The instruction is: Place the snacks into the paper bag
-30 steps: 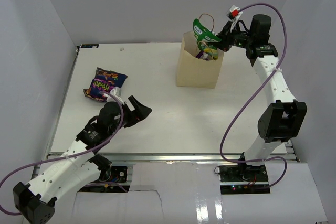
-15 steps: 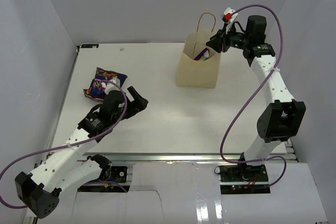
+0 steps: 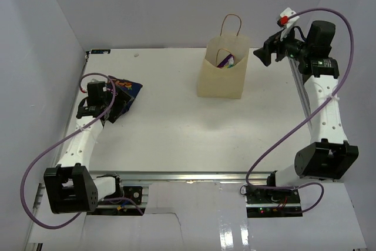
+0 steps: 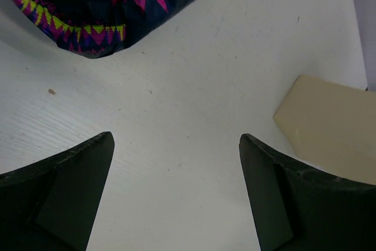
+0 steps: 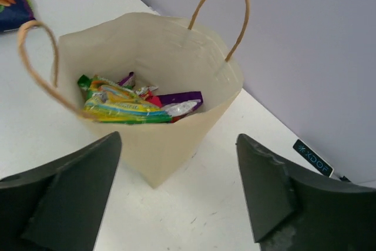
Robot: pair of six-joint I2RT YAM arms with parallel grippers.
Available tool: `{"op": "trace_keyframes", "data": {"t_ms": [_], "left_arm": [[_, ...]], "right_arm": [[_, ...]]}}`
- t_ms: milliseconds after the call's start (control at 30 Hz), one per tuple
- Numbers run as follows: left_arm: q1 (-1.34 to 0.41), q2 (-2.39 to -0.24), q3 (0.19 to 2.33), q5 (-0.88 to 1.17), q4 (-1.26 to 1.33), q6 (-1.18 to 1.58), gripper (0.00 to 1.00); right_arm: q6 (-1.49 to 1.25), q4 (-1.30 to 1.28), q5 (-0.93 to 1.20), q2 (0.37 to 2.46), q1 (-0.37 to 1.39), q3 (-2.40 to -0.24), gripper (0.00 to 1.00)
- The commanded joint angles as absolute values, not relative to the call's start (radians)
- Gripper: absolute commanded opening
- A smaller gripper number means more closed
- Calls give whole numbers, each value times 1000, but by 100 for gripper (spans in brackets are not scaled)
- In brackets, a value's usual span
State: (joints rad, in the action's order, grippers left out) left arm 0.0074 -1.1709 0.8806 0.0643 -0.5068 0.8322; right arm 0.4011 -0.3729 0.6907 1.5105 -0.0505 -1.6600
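L gripper (image 4: 175, 140) near dark-blue packet (image 4: 100, 10)

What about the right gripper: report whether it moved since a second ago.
Yes. The right gripper pulled back rightward from over the bag, and is now open beside its right edge.

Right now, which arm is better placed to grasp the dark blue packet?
Left. The left hand, open, is close beside the dark blue packet; the right hand is far off, at the paper bag.
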Motion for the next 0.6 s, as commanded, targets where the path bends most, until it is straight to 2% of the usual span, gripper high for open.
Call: {"op": "trace_keyframes", "data": {"t_ms": [0,33,267,567], "left_arm": [[109,-1190,861,219,-405,882,98],[127,-1210,851,238,-372,912,98],[221,-1294,831,258,-313,957,98],[293,-1373,836,209,-321,878,98]], "right_arm": [[535,-489,811,1409,-87,-1576,90],[564,-511,825,1395,-90,-1548,93],[701,-623,847,1296,-95,-1327,94],[695,-641,851,1264,-95,-1273,95]]}}
